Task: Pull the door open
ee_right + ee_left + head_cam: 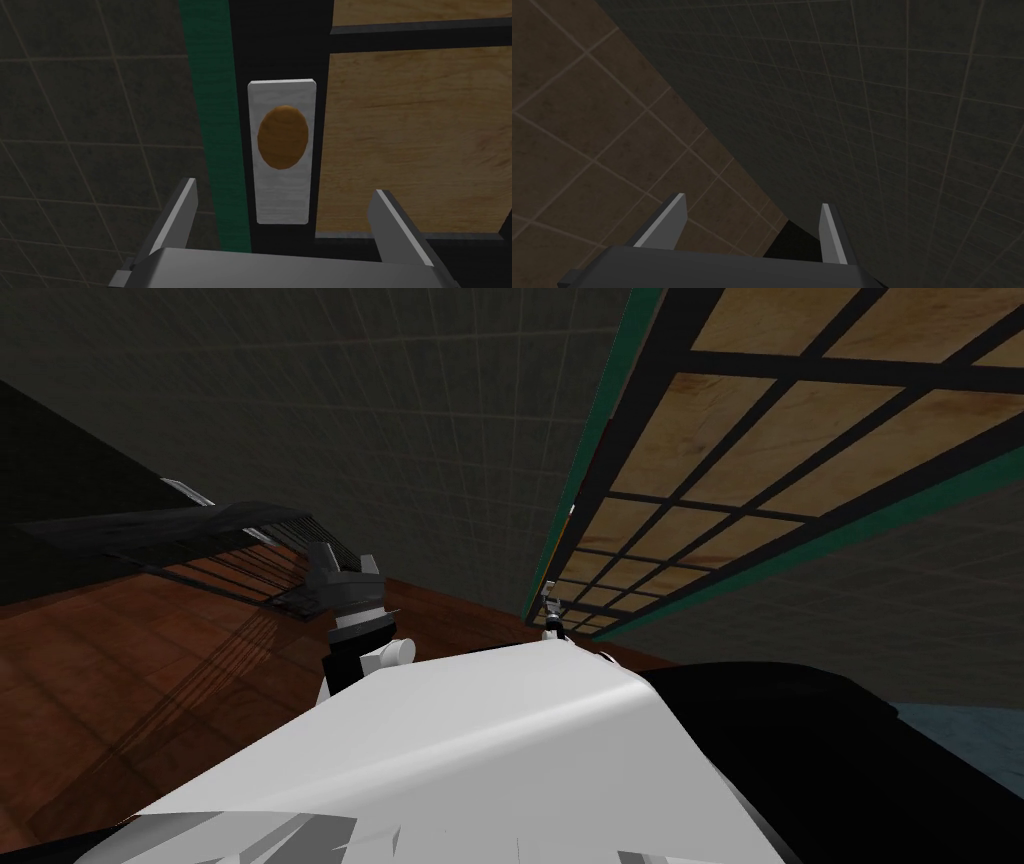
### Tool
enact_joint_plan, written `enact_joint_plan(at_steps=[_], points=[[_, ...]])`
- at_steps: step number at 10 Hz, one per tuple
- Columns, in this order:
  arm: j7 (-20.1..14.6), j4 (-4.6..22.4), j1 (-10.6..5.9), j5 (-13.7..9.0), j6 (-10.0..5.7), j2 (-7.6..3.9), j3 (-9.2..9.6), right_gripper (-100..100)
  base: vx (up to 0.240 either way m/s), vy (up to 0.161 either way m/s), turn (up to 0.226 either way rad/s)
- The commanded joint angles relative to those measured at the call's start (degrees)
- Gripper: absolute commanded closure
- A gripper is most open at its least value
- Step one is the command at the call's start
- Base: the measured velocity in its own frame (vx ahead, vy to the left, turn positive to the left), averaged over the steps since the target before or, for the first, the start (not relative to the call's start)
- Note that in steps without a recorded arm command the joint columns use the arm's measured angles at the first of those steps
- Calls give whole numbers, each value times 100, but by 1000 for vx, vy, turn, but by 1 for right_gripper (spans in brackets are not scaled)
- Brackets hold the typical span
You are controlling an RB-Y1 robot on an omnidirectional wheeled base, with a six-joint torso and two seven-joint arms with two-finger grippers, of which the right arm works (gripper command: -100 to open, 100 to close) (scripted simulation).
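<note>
The door (410,140), dark-barred with wooden panels, sat in its green frame (212,125), and its brown oval knob (282,137) was set on a pale plate (282,205) just beside that frame. The right gripper (285,187) pointed straight at the knob without touching it, fingers spread wide and holding nothing. The left gripper (752,200) hung well apart from the knob, its blades likewise parted and empty.
</note>
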Motion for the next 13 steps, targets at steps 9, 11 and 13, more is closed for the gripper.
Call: enact_joint_plan(at_steps=[9, 11, 13], points=[[-268, 43, 162, -61, -88, -253, -74, 100, 86, -12, 39], [-268, 43, 162, -61, -88, -253, -74, 100, -4, 1, 0], [-421, 13, 218, -4, -97, -337, 72, 100, -163, -15, 93]])
